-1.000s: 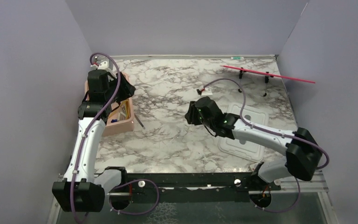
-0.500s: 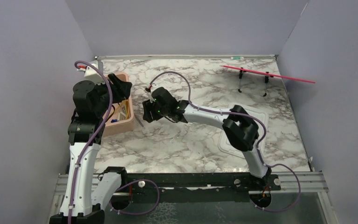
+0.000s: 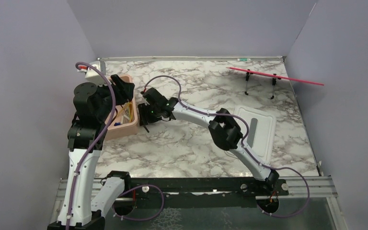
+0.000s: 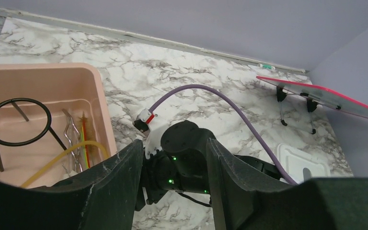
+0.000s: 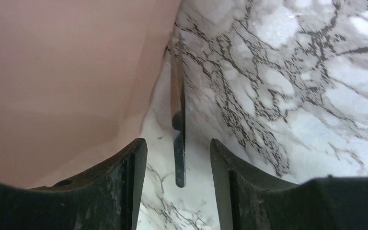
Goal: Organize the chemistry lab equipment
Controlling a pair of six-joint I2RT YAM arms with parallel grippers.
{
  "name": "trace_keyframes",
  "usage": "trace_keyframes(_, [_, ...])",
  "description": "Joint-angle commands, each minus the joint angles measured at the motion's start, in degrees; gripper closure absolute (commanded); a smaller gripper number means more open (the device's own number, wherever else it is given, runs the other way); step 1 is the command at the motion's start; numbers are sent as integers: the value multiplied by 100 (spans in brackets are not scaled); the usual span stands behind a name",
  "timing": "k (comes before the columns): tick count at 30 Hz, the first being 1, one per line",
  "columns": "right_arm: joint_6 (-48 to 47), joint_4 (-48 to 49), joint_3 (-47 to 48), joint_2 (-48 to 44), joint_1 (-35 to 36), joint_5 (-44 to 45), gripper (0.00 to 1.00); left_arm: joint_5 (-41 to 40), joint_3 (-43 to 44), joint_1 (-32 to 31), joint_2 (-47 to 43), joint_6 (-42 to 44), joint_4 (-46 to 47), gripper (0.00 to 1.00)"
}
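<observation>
Lab gear is mostly in the pink tub (image 4: 103,103) at the left of the marble table (image 3: 196,148). Inside it are a black tripod stand, metal tongs (image 4: 71,139), a loop of amber tubing (image 4: 67,153) and a thin red-and-yellow stick (image 4: 84,139). They lie loose on the tub floor, w/ the tubing partly across the tongs.

One piece is outside the tub: a pair of metal tweezers (image 5: 177,96) lying flat on the marble, just beside the tub's outer wall and approx. parallel to it.

The right gripper (image 5: 177,141) is low over those tweezers w/ fingers apart, one on each side. The tweezers run up the gap btwn them. Neither finger seems to touch it, so nothing is gripped.

The left gripper (image 4: 172,143) hangs above the tub's far right corner, tilted toward the table centre. Its fingers are about half open and it's empty.

A white lid (image 3: 263,143) w/ a grey slot lies flat at the right, well apart from the tub. A red-edged flat panel on small black legs (image 3: 273,75) stands nr the back right corner.
</observation>
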Motion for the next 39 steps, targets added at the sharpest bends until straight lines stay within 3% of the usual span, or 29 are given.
trace_keyframes(1, [172, -559, 595, 390, 22, -251, 46, -144, 186, -56, -99, 70, -55, 46])
trace_keyframes(8, [496, -1168, 1500, 1085, 122, -38, 57, -375, 218, -64, -118, 3, -131, 46])
trace_keyframes(15, [783, -1310, 1416, 989, 123, 512, 75, -380, 300, -63, -109, 52, -185, 45])
trace_keyframes(19, [741, -1078, 755, 446, 123, 1120, 82, -353, 294, -63, -116, 55, -207, 45])
trace_keyframes(31, [115, -723, -1376, -1023, 123, 2311, 82, -353, 263, -63, -49, 87, -211, 44])
trace_keyframes(35, [-605, -115, -1936, -1318, 123, 1565, 63, -356, 301, -63, 2, 80, -225, 44])
trace_keyframes(39, [-984, -296, -1592, -1083, 123, 1664, 55, -326, 376, -66, 40, 69, -237, 44])
